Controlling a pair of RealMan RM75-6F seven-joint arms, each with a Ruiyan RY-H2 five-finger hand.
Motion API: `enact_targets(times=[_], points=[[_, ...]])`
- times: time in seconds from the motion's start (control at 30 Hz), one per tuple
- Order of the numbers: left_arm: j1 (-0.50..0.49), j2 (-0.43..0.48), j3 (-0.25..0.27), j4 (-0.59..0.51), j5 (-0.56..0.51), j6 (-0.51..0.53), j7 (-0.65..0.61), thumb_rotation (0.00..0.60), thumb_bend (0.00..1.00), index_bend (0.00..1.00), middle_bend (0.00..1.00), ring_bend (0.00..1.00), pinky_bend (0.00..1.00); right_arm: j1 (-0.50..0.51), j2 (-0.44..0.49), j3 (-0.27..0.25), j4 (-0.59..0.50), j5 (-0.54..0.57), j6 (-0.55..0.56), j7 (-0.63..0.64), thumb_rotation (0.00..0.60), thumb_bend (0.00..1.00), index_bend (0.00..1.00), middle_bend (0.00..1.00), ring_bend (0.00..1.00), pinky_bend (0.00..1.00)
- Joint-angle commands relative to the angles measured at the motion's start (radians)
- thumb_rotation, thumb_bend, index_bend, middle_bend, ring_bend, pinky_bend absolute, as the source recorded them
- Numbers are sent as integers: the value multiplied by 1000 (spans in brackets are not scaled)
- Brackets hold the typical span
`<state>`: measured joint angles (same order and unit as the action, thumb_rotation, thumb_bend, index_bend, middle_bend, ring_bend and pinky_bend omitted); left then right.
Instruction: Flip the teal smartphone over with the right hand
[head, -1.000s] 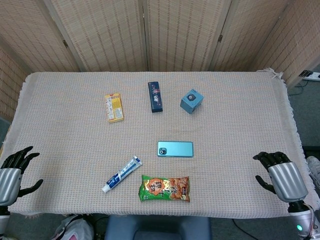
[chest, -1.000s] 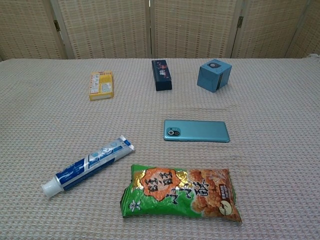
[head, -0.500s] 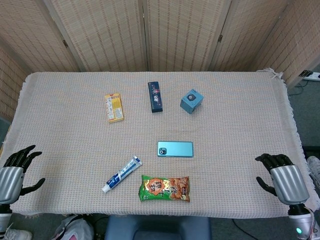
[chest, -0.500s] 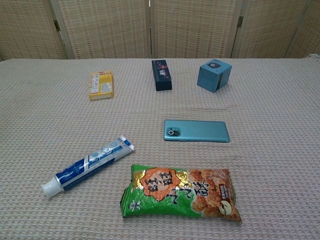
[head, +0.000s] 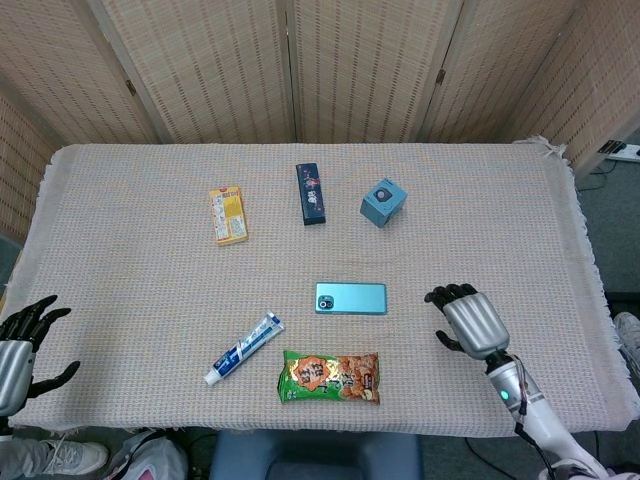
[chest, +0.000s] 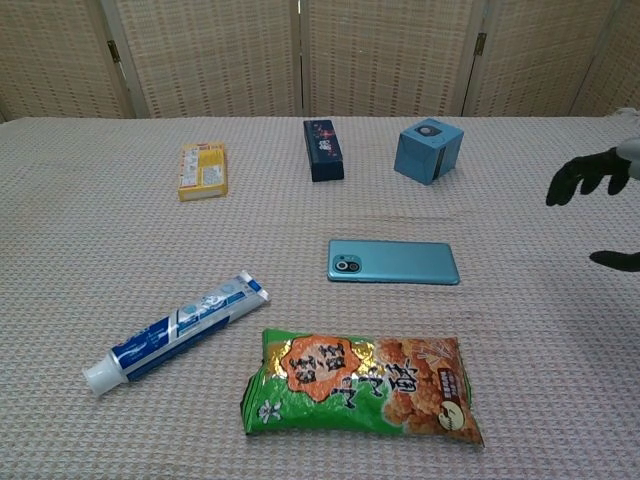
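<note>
I see the teal smartphone (head: 351, 298) lying flat near the middle of the table (head: 120, 190), a little toward the near edge, camera side up, its long axis parallel to that edge. It is a thin, smooth, glossy slab on a coarse woven beige cloth.

My right hand (head: 468, 320) is over the cloth to the right of the phone, apart from it, fingers spread and holding nothing. Bare cloth lies between hand and phone, and more of it runs out to the right edge.

My left hand (head: 18, 340) is at the near left corner, over the cloth, fingers apart and empty.

A crinkled green snack bag (head: 330, 376) lies just nearer the near edge than the phone. A toothpaste tube (head: 244, 348) lies diagonally to the bag's left.

Toward the far edge stand a yellow box (head: 228, 215), a dark slim box (head: 310, 193) and a blue cube box (head: 383, 202), well apart from the phone.
</note>
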<state>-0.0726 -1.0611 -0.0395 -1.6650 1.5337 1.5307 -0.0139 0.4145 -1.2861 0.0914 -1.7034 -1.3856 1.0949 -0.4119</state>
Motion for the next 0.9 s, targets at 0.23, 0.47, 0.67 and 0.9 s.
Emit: enact_targets(times=[0.23, 0.47, 0.67, 0.9], points=[[20, 9, 7, 13, -10, 14, -18, 600, 211, 238, 145, 150, 195, 189, -221, 92, 210, 212, -194, -113, 600, 206, 320, 298, 232, 328], [28, 12, 9, 24, -17, 17, -27, 600, 211, 237, 145, 150, 196, 264, -324, 106, 320, 278, -247, -124, 600, 193, 320, 298, 225, 328], [32, 12, 9, 34, -20, 18, -38, 600, 211, 237, 145, 150, 196, 308, -381, 106, 368, 311, -251, -156, 600, 191, 319, 298, 224, 328], [38, 12, 8, 52, -26, 18, -55, 600, 211, 237, 145, 150, 195, 336, -407, 96, 375, 349, -244, -193, 600, 191, 319, 298, 222, 328]])
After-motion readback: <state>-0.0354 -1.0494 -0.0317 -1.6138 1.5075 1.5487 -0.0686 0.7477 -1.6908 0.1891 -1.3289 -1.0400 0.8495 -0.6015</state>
